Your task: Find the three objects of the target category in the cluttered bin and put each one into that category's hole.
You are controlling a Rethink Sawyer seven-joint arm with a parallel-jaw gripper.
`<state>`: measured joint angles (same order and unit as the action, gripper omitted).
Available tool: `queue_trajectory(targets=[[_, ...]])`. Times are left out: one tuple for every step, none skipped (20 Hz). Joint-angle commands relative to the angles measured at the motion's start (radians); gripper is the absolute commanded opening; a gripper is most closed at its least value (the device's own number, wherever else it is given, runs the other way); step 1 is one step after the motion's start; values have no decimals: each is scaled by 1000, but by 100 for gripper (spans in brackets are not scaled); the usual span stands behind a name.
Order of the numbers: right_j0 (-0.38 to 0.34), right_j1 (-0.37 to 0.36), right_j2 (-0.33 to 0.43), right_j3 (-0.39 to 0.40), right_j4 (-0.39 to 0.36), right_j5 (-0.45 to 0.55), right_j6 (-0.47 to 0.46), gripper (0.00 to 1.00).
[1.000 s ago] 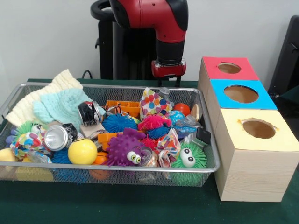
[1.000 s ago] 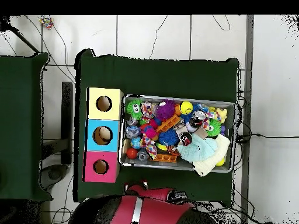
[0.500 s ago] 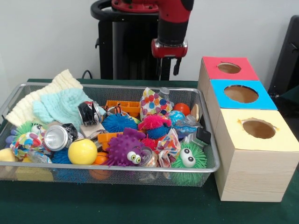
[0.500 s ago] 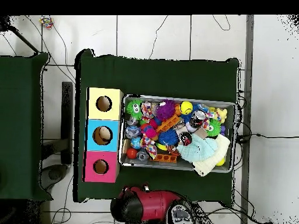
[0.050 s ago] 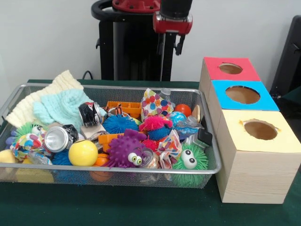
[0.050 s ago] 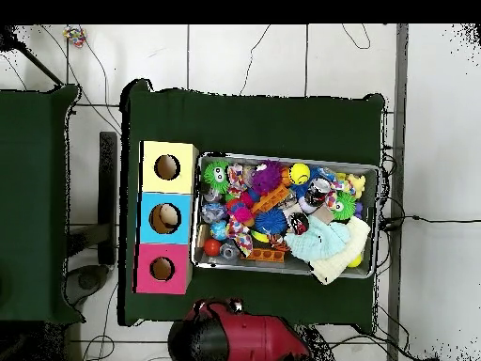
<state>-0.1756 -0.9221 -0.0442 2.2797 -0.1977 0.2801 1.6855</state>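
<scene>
A wire bin (image 5: pixel 117 168) (image 6: pixel 287 158) is heaped with toys: a purple spiky ball with eyes (image 5: pixel 126 150), a green one (image 5: pixel 189 162), blue (image 5: pixel 117 124) and pink (image 5: pixel 154 123) spiky balls, a yellow ball (image 5: pixel 83 152), a crushed can (image 5: pixel 59 138) and a red ball (image 5: pixel 183 109). To its right in the front view stands a wooden box with a red hole (image 5: pixel 230 68), a blue hole (image 5: pixel 242 94) and a yellow hole (image 5: pixel 260 130). My gripper (image 5: pixel 170 46) hangs high behind the bin's far rim, open and holding nothing.
Mint (image 5: pixel 63 107) and cream (image 5: pixel 37 99) knitted cloths fill the bin's far left corner. An orange plastic piece (image 5: pixel 123 108) and a polka-dot wrapper (image 5: pixel 155 103) lie at the back. In the overhead view the red arm (image 6: pixel 235 337) sits below the green table.
My gripper has risen from low behind the bin's far rim to well above it, still holding nothing. The bin's contents have not moved.
</scene>
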Motion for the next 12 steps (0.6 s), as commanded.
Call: queue_trajectory(targets=[[-6, -53, 83, -55, 67, 65, 130, 100], [-5, -35, 80, -70, 72, 68, 135, 100], [-8, -29, 83, -80, 79, 76, 133, 100], [-5, -31, 80, -91, 84, 89, 133, 100], [-2, -38, 76, -101, 90, 107, 131, 100], [2, -46, 73, -112, 95, 126, 129, 100], [3, -52, 72, -121, 101, 145, 129, 100], [8, -53, 66, -129, 104, 155, 132, 100], [7, -50, 67, -139, 108, 166, 130, 100], [7, -43, 68, -153, 111, 176, 127, 100], [5, -33, 70, -167, 112, 182, 123, 100], [5, -23, 70, -183, 112, 190, 120, 100]])
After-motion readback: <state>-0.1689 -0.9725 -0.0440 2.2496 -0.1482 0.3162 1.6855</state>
